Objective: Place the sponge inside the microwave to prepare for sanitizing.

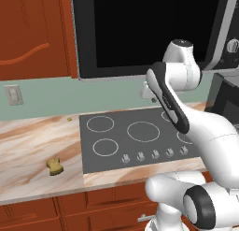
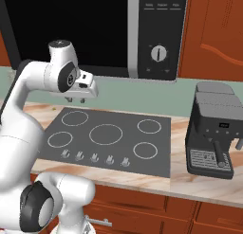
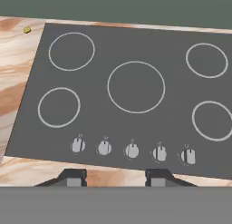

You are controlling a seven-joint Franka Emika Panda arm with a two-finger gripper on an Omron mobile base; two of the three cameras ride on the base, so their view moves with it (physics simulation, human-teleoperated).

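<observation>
The mustard-yellow sponge [image 1: 55, 166] lies on the marble counter [image 1: 32, 146] left of the cooktop, near the front edge. Above the cooktop hangs the microwave [image 1: 149, 33], its dark glass door [image 2: 71, 24] looking closed and its black knob panel [image 2: 161, 34] to the right. My gripper [image 2: 77, 101] hovers over the front middle of the cooktop, well to the right of the sponge and below the microwave. In the hand view the gripper [image 3: 114, 178] points down at the cooktop, open, with nothing between its fingertips [image 3: 72, 177].
A grey cooktop [image 1: 135, 136] with several burners and front knobs sits in the counter. A black coffee machine [image 2: 213, 133] stands on the right. A tiny yellowish speck [image 3: 27, 30] lies by the cooktop's back left corner. Red cabinets [image 1: 32, 33] flank the microwave.
</observation>
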